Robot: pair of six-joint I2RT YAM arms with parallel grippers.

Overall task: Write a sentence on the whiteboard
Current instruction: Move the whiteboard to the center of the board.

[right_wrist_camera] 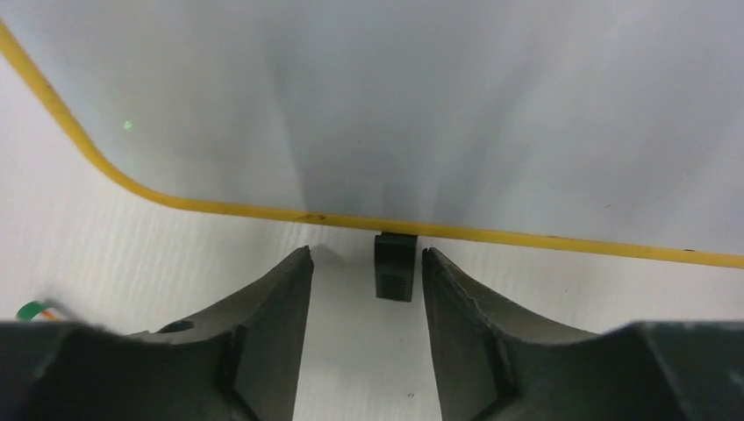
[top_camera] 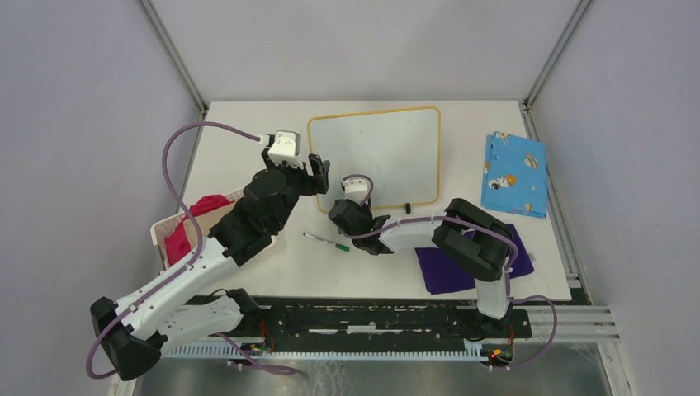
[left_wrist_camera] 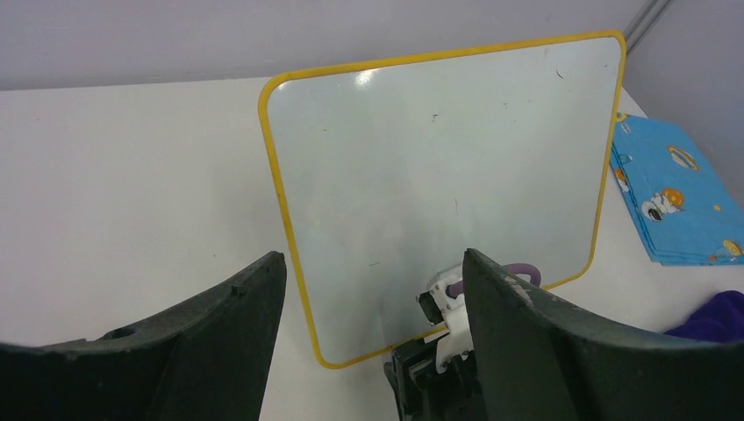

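Observation:
The whiteboard point(top_camera: 376, 157) lies flat at the back middle of the table, glossy white with a yellow rim point(left_wrist_camera: 281, 189). Its surface is bare and no sentence shows on it. A green marker point(top_camera: 326, 242) lies on the table in front of the board, held by neither gripper. My right gripper point(right_wrist_camera: 366, 254) is open, low at the board's near rim point(right_wrist_camera: 526, 235). A small black piece point(right_wrist_camera: 395, 266) rests against that rim between the fingertips. My left gripper point(left_wrist_camera: 375, 256) hovers open and empty over the board's near left corner, above the right wrist point(top_camera: 357, 188).
A blue patterned cloth point(top_camera: 514, 174) lies at the right edge. A purple cloth point(top_camera: 450, 266) sits under the right arm's elbow. A red cloth point(top_camera: 194, 223) fills a white tray point(top_camera: 157, 233) at the left. Another small black piece point(top_camera: 408, 205) sits on the board's near rim.

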